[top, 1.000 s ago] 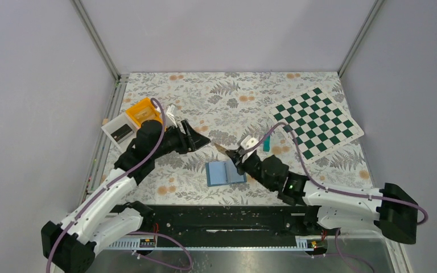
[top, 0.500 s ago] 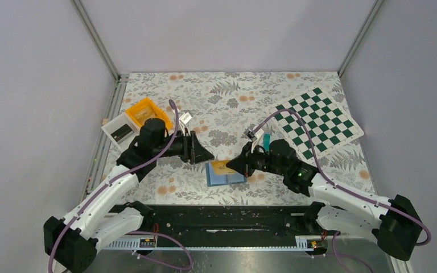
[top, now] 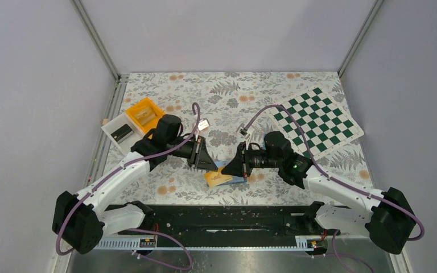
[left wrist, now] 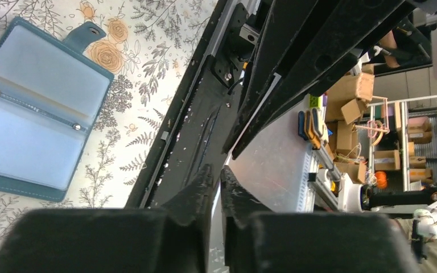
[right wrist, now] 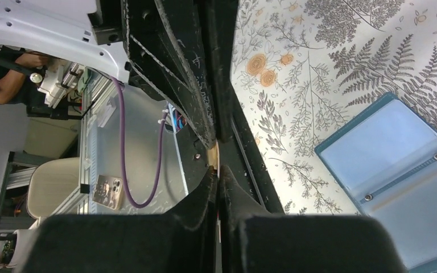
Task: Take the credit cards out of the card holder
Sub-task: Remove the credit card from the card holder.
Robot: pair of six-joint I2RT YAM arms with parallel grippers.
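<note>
Card holder [left wrist: 34, 114] lies open and flat on the worktop [top: 233, 96], centre and toward the near edge, between the two arms. Right claw [right wrist: 217, 175] is clenched on an orange-tan card [top: 217, 179], held just over the holder's near-left corner. That card looks to be out of its pocket but not yet set down. Left claw [left wrist: 216, 173] is closed on the same card, hovering just left of the holder. Both facing sleeves look pale; a faint tan line in one may be another card — cannot tell, and any leaves beneath are hidden. Room: black rail [top: 222, 219] runs close on the near side; orange bin [top: 144, 112] and white bin [top: 119, 132] sit far left, checkered mat [top: 317, 121] far right — all well apart from the holder, with open floral worktop on the far side.
</note>
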